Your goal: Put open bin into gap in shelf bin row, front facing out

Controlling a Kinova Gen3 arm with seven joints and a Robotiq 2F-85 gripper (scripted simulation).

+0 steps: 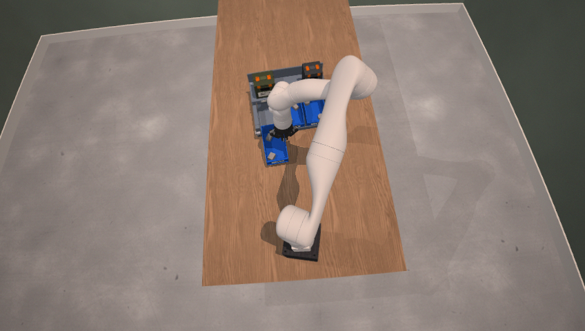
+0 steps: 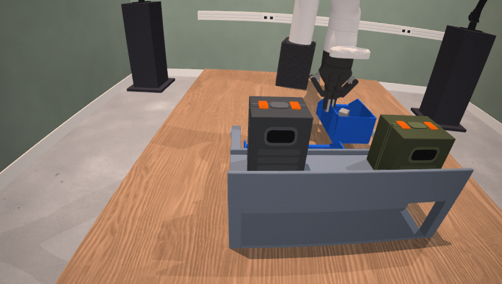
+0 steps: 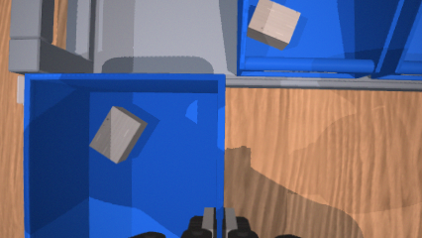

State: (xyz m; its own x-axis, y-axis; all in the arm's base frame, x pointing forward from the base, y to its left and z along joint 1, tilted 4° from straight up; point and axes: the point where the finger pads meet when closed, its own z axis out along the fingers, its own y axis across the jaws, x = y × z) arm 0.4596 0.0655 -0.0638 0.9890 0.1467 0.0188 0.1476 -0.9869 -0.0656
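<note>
The open blue bin (image 1: pixel 280 148) (image 2: pixel 352 130) (image 3: pixel 168 174) is in front of the shelf's left end, its high back wall towards the shelf and its low labelled front towards the robot base. It appears raised off the table; the height is hard to judge. A grey part (image 2: pixel 343 112) (image 3: pixel 119 134) lies near its back, another grey part (image 1: pixel 271 156) near its front. My gripper (image 1: pixel 284 139) (image 2: pixel 330 105) (image 3: pixel 219 223) points down, shut on the bin's right side wall as seen in the wrist view. The gap (image 1: pixel 264 115) (image 3: pixel 163 35) is just beyond the bin, left of the shelf bins (image 1: pixel 314 110) (image 3: pixel 322 25).
The grey shelf (image 2: pixel 317 190) carries a green case (image 1: pixel 263 83) (image 2: pixel 412 140) and a dark case (image 1: pixel 312 70) (image 2: pixel 280 140) on its upper board. A shelf post (image 3: pixel 24 55) stands left of the gap. A neighbouring bin holds a wooden part (image 3: pixel 273 24). The front lip (image 3: pixel 322 83) crosses below the shelf bins.
</note>
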